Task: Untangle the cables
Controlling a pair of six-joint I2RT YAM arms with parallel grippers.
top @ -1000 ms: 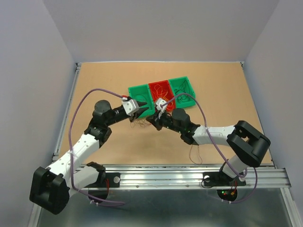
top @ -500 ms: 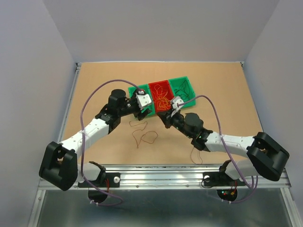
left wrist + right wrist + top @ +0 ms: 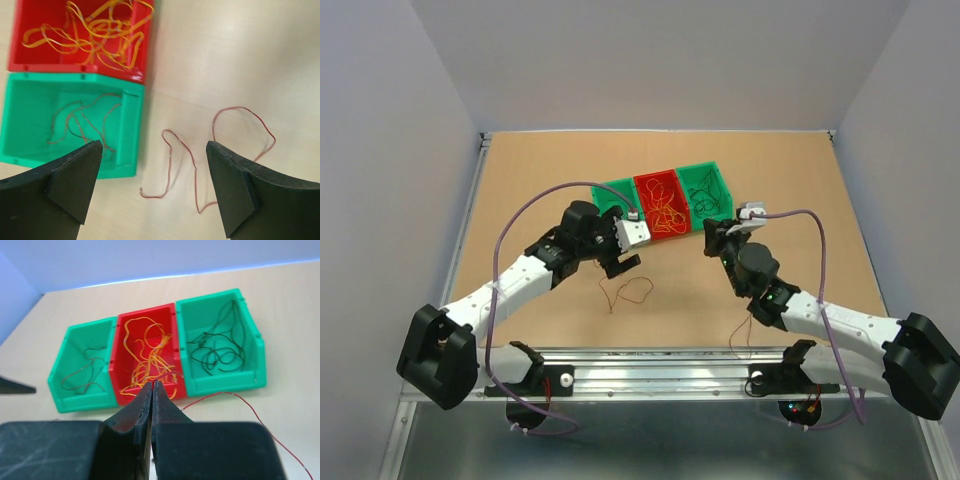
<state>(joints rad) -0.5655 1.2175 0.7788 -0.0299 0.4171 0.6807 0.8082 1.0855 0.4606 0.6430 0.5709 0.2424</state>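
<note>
**Table** [image 3: 540,180]: flat tan board, matte.

Resting on it:
- Three open bins in one touching row toward the far side: green bin [image 3: 85,401], red bin [image 3: 147,310], second green bin [image 3: 225,382].
- Loose red strand [image 3: 240,107], curled on bare board just in front of the bins.
- Thin red strand [image 3: 734,342], near the front edge.

Arms parted, left jaws released, strand laid out.
The left gripper [image 3: 154,146], nearly closed a second ago at the front of the bins, has spread its jaws wide and shifted slightly nearer. The right gripper [image 3: 151,383] has swung from the centre to just in front of the right-hand green bin [image 3: 225,381], its arm stretched outward. Where a small tangle sat under both grippers, a red strand [image 3: 241,107] now lies in open loops on the table [image 3: 550,180].
</note>
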